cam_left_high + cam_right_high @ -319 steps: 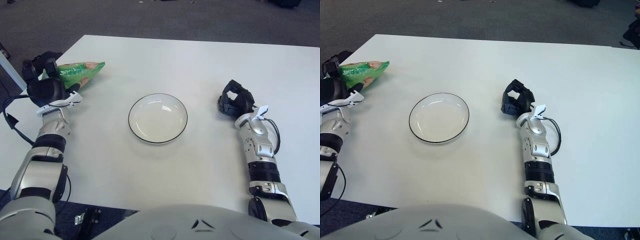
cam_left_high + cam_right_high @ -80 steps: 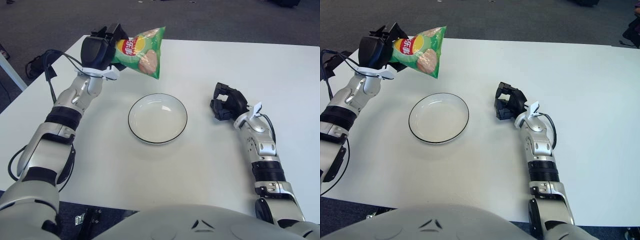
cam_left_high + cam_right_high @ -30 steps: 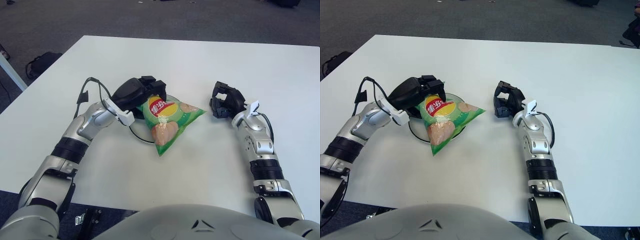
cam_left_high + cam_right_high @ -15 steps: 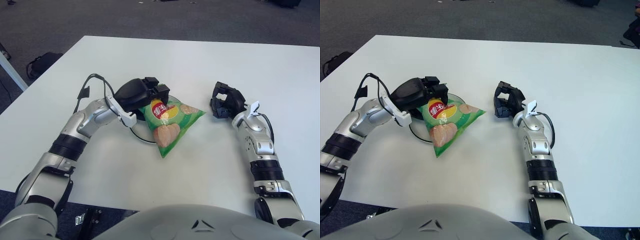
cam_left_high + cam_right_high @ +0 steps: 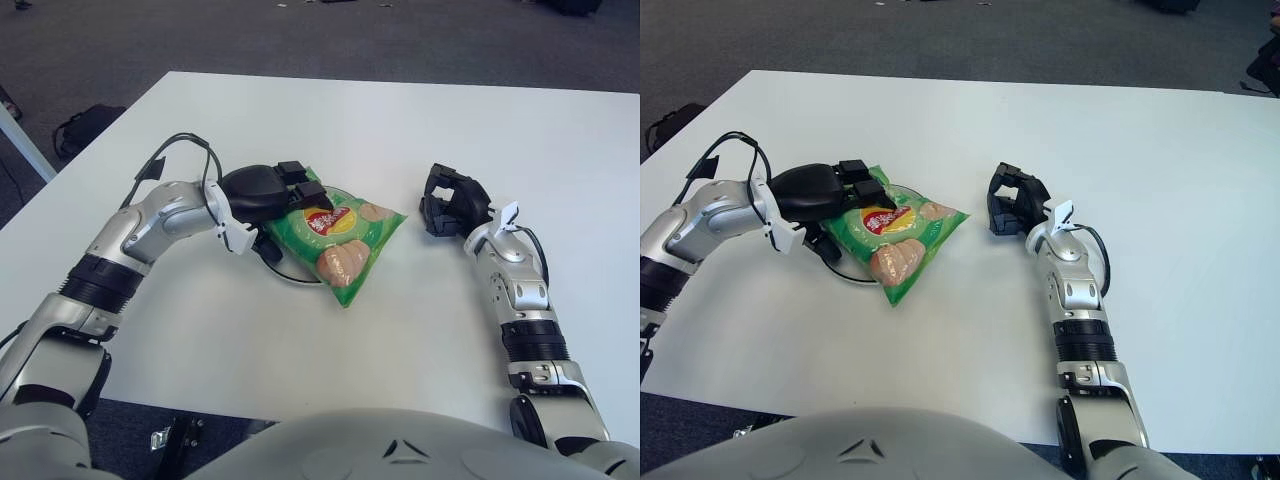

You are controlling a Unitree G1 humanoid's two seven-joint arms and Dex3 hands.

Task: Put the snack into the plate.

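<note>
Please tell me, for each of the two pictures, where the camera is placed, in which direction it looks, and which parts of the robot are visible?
Left eye view: on the robot's head, looking forward and down at the white table; both arms and the chest edge show, with the left hand at the snack bag lying over the plate.
Right eye view: on the head slightly to the right, facing the same way; the right hand rests on the table.
Shared: both show the same table, bag, plate and hands.

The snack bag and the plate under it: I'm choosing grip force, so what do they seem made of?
Snack bag: thin glossy plastic film, judging by its crinkles and sheen. Plate: probably glazed ceramic, possibly melamine; only a thin dark-edged rim shows. The left hand rests at the bag's edge.
</note>
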